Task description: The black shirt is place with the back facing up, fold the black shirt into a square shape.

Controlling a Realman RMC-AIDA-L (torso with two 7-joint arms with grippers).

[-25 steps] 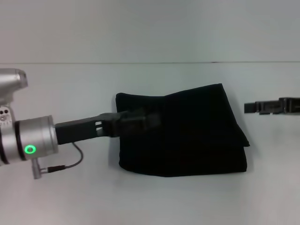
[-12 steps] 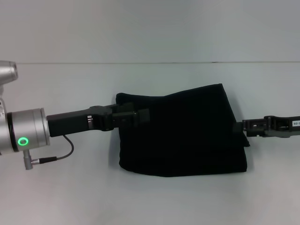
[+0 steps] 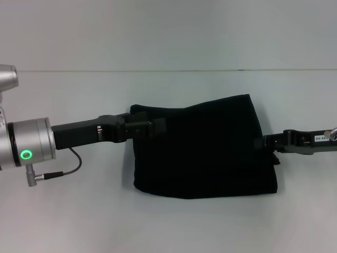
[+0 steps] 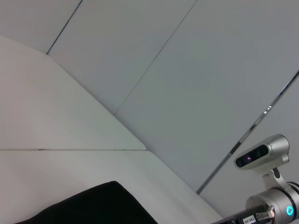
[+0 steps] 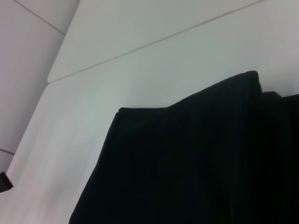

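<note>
The black shirt [image 3: 205,150] lies folded into a rough, thick rectangle at the middle of the white table [image 3: 79,221]. The left gripper [image 3: 155,128] reaches over its left upper edge, well above the cloth. The right gripper [image 3: 263,142] meets the shirt's right edge. The left gripper is open; for the right one, open or closed cannot be determined.

Bare white table [image 3: 200,226] around the black shirt [image 3: 210,153], end effectors at both sides.

white table [image 3: 79,221] w/ plain pale wall [image 3: 168,31] behind, even light
</note>
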